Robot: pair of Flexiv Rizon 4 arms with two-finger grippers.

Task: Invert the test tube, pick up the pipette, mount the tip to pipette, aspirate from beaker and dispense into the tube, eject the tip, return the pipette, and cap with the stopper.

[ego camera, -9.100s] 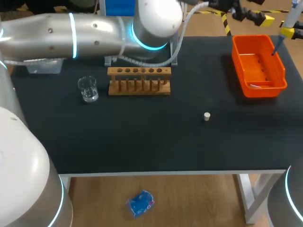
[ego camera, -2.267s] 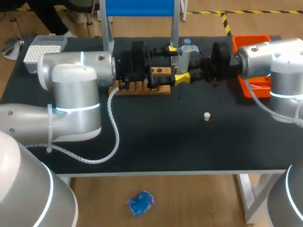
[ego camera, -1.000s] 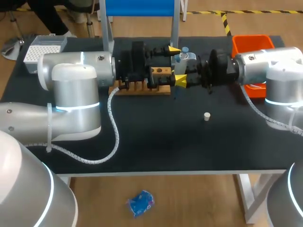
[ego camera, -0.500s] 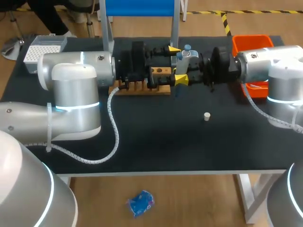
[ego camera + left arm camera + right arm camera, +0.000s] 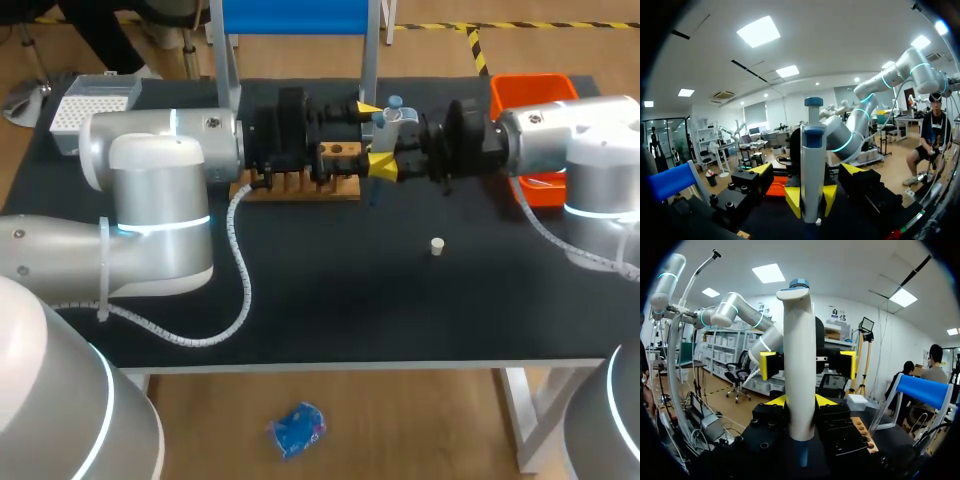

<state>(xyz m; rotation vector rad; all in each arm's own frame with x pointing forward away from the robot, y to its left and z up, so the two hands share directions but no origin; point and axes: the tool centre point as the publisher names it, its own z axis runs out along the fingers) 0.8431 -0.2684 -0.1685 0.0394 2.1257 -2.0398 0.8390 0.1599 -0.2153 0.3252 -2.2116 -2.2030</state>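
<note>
1. Lying well out behind the left end effector (image 5: 375, 135), at the far left corner of the counter (image 5: 330, 300): tip box (image 5: 95, 100), white, grid top.
2. Left arm (image 5: 160, 160): comes in from the left, held level, with its wrist over the rack (image 5: 290, 186).
3. Rack: wooden, with a row of holes, just behind and below the left end effector. That arm covers most of it.
4. Left end effector: fingers spread wide, one yellow tip on either side of the pipette (image 5: 800, 340), neither touching it.
5. Pipette: upright, white body, blue cap. It is clamped between both fingers of the right end effector (image 5: 800, 400), which faces the left one tip to tip.
6. Right end effector: narrow, pressing the pipette's lower body from two sides.
7. Stopper (image 5: 436, 245): small, white, alone on the counter on the near side of the right end effector, apart from it.
8. Orange bin (image 5: 530, 95): behind the right end effector, partly hidden by the right arm (image 5: 580, 140).
</note>
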